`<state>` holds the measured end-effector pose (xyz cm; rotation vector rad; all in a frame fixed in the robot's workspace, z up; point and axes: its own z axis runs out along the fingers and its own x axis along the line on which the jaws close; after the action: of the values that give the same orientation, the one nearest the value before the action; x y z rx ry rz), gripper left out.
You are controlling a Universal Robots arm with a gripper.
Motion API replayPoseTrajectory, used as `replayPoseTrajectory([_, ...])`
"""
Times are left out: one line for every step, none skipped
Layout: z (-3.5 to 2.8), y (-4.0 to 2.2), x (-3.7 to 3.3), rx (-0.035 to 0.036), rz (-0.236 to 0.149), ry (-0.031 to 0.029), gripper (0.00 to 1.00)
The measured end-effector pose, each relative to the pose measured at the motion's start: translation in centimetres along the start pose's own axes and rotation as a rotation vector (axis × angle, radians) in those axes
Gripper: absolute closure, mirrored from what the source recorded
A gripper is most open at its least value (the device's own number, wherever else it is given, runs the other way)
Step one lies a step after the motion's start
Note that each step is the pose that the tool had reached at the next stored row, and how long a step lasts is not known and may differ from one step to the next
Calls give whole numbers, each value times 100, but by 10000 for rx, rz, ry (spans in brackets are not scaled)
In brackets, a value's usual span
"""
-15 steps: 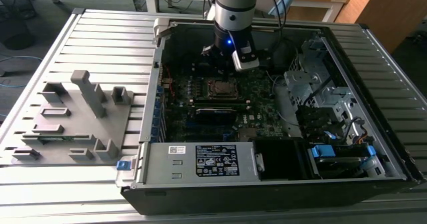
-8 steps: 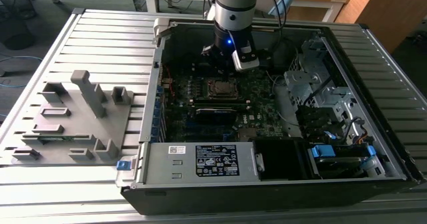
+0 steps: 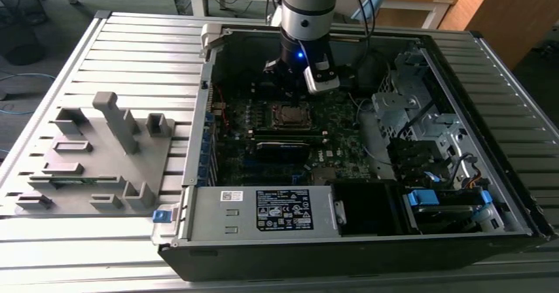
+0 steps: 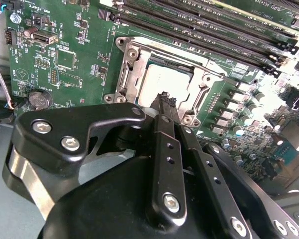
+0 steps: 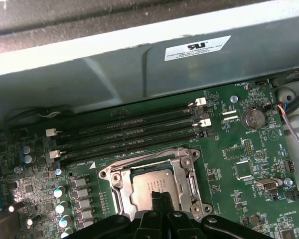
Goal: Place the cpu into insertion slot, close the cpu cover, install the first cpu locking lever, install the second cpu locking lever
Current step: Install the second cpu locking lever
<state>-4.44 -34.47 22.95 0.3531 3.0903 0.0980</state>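
Note:
The cpu (image 5: 150,186) lies in the insertion slot (image 3: 290,115) on the green motherboard, and its dull grey top (image 4: 164,82) shows through the cut-out of the cpu cover (image 4: 130,69). The silver cover (image 5: 185,174) lies flat around the chip. Thin metal lever rods (image 4: 189,60) run along the frame's edges; whether they are latched I cannot tell. My gripper (image 4: 164,98) hangs just above the chip's near edge with its black fingers (image 5: 150,219) together and nothing between them. In the exterior view the gripper (image 3: 291,87) is inside the open case, just behind the socket.
Long memory slots (image 5: 129,132) lie beside the socket, and the case wall (image 5: 139,64) rises behind them. A black-labelled power supply (image 3: 284,209) fills the case front. Drive cages and cables (image 3: 410,116) stand at the exterior view's right. A grey fixture tray (image 3: 88,155) sits outside the case.

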Motion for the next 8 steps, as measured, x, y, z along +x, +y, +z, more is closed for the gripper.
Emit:
replayPoseTrajectory([-4, 0, 0, 2, 0, 0, 89])
replayPoseTrajectory([-9, 0, 0, 1, 0, 0, 89])
replayPoseTrajectory([-15, 1, 0, -1, 0, 0, 89])
replayPoseTrajectory([-22, 1, -1, 0, 0, 0, 89])
replayPoseTrajectory([-27, 2, -1, 0, 0, 0, 89])
replayPoseTrajectory([-28, 2, -1, -3, 0, -1, 89])
replayPoseTrajectory([-28, 2, -1, -4, -1, -1, 89])
replayPoseTrajectory([-28, 2, -1, -4, 0, -1, 89])
